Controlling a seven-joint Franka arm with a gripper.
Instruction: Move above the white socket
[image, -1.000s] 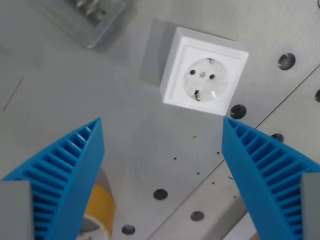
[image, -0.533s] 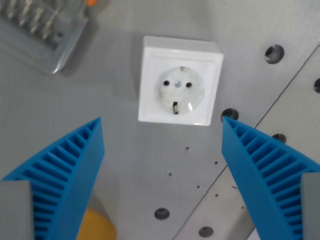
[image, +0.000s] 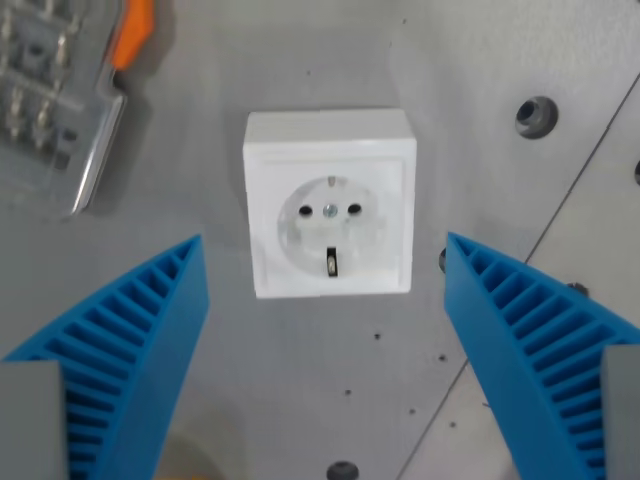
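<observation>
Gripper (image: 325, 300) fingers spread wide, holding nothing; white socket (image: 330, 203) sits on the grey plate (image: 220, 350) at about 12 o'clock of the finger midpoint, just above frame centre. To finish well, nudge toward 12 o'clock until the socket face centres between the fingers, keep height, stay clear of the clear box (image: 55, 95) at 10 o'clock.

A square white plastic wall socket (image: 330, 203) sits on a grey metal tabletop (image: 200, 230) dotted with bolt holes, framed between the two ribbed blue fingers (image: 120, 370) of the gripper (image: 325, 258), spread wide apart. A clear plastic case with an orange clasp (image: 65, 95) lies at the wrist view's upper left.
</observation>
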